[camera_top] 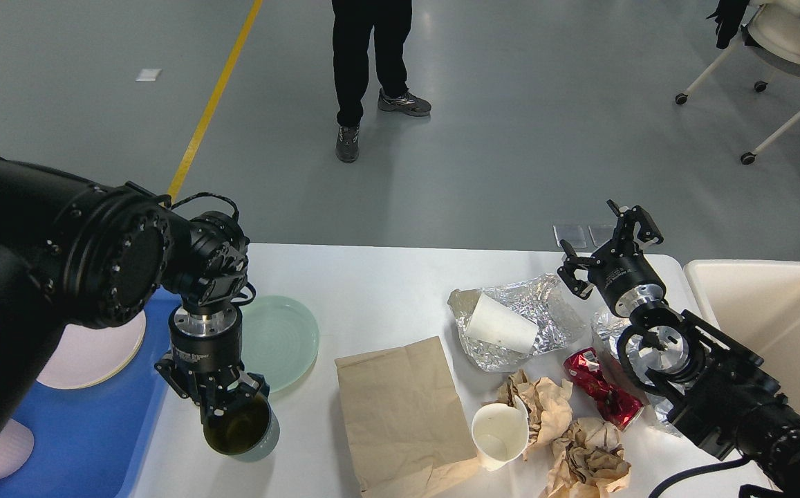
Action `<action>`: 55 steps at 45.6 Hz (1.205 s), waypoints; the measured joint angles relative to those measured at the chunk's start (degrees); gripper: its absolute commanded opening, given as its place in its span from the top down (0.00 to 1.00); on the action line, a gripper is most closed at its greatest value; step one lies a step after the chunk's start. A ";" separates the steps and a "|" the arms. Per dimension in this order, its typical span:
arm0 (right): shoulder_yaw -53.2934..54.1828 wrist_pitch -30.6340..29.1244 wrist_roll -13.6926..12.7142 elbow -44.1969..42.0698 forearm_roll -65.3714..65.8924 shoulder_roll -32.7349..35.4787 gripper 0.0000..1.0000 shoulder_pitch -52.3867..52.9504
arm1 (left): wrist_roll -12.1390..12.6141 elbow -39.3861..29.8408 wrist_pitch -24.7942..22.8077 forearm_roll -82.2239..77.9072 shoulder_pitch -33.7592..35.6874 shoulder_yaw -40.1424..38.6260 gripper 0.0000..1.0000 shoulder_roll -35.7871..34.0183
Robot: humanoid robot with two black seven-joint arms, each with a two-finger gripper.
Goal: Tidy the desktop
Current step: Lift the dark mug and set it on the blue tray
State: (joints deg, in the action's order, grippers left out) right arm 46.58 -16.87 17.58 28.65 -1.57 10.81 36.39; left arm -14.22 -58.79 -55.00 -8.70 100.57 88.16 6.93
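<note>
Crumpled brown paper (588,465) sits nearest you at the desk's (386,290) front right, with an upright white paper cup (500,434) and a flat paper bag (400,408) just beside it. Your left end effector (223,408) points straight down, clenched on the rim of a dark-lined cup (240,432), which hangs tilted over the desk's front left. The blue tray (95,429) lies directly to that cup's left, just beside it, with a pale plate (92,353) already on it; judging from that, the carry likely turns on a short sideways move to the left, and the left arm is plainly the nearer 1. A green plate (278,342) rests on the desk just behind the held cup. Further right, a red crushed can (603,398) lies near foil (531,325) holding a tipped white cup (502,324). Your right end effector (607,252) is raised at the far right corner, fingers spread and holding nothing, with the beige bin (773,325) to its right. Most litter remains on the desk.
</note>
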 measured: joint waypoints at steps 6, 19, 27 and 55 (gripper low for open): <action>0.00 0.00 0.00 0.00 0.00 0.00 0.00 0.00 | -0.09 -3.66 0.00 0.00 8.37 -0.08 1.00 -1.50; 0.00 0.00 0.00 0.00 0.00 0.00 0.00 0.00 | -0.06 -12.70 0.00 0.06 24.07 -0.05 1.00 -6.30; 0.00 0.00 0.00 0.00 0.00 0.00 0.00 0.00 | 0.15 -14.32 0.00 0.00 26.61 0.59 1.00 -9.69; 0.00 0.00 0.00 0.00 -0.01 0.00 0.00 0.00 | 0.86 3.79 0.00 -0.26 1.07 3.92 1.00 -32.57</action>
State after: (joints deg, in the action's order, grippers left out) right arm 46.58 -16.87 17.58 28.65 -1.59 10.81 36.39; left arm -13.36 -54.99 -55.00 -8.96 101.64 92.08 -25.64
